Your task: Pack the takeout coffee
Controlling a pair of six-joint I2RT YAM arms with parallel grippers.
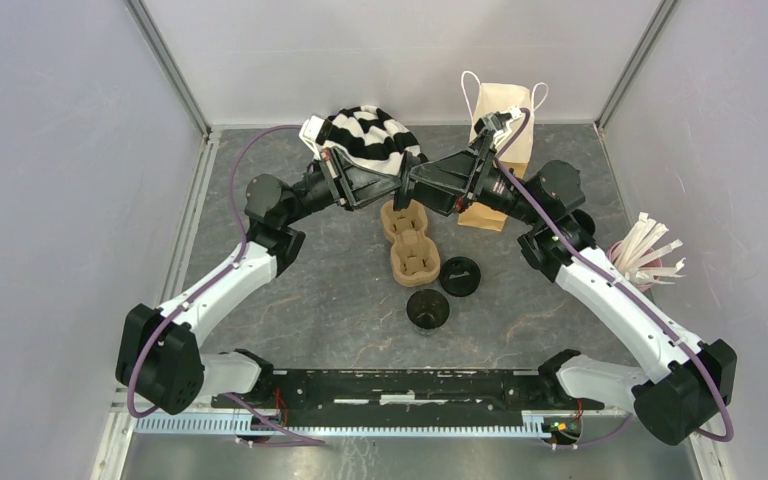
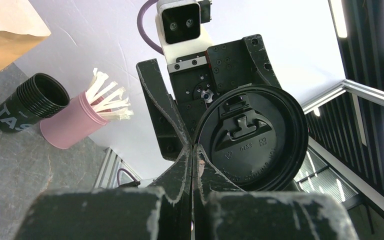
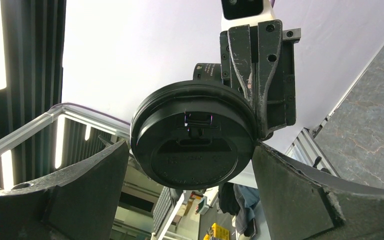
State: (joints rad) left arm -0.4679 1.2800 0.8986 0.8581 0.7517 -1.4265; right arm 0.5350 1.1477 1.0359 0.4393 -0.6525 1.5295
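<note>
My left gripper (image 2: 193, 159) is shut on the rim of a flat round black lid (image 2: 252, 137), held up in the air between the two arms (image 1: 406, 186). My right gripper (image 3: 190, 167) faces it with its fingers spread wide on either side of the lid (image 3: 195, 140), not pressing on it. An open-topped black coffee cup (image 1: 427, 310) stands on the table in front of the carrier. A second black lid (image 1: 460, 275) lies flat beside it.
A brown moulded two-cup carrier (image 1: 409, 238) lies under the grippers. A brown paper bag (image 1: 501, 140) stands at the back right, a striped cloth (image 1: 368, 133) at the back left. A pink cup of white sticks (image 1: 648, 255) stands by the right wall.
</note>
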